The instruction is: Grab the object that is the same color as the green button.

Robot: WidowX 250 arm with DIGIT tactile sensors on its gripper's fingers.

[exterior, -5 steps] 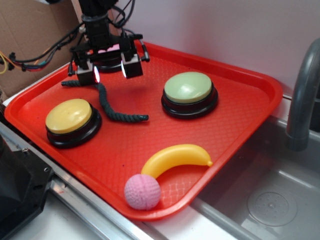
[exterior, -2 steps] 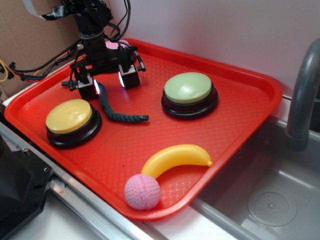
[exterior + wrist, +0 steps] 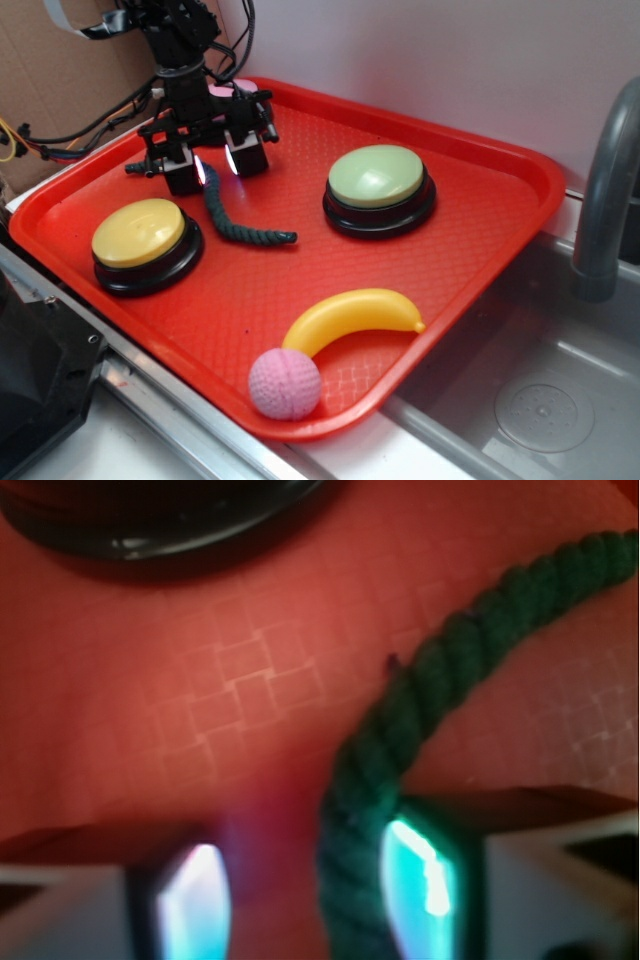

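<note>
The object, a dark green twisted rope (image 3: 240,228), lies wavy on the red tray (image 3: 480,260) between the yellow-topped button and the green button (image 3: 377,175). My gripper (image 3: 213,170) is low over the rope's back part, open, with a finger on each side. In the wrist view the rope (image 3: 430,680) runs down between the two lit fingertips of the gripper (image 3: 312,900). It lies close against the right fingertip (image 3: 425,880), with a gap to the left one. The green button stands apart, to the right.
A yellow-topped button (image 3: 138,232) sits at the tray's left, and a pink-topped button (image 3: 222,90) is partly hidden behind the arm. A yellow banana (image 3: 350,312) and pink ball (image 3: 285,383) lie near the front. A sink (image 3: 540,400) and faucet (image 3: 605,200) are on the right.
The gripper has come down toward the tray and shifted slightly left. Its fingers now straddle the rope and stand closer together. The rope's back part has moved slightly to the right.
</note>
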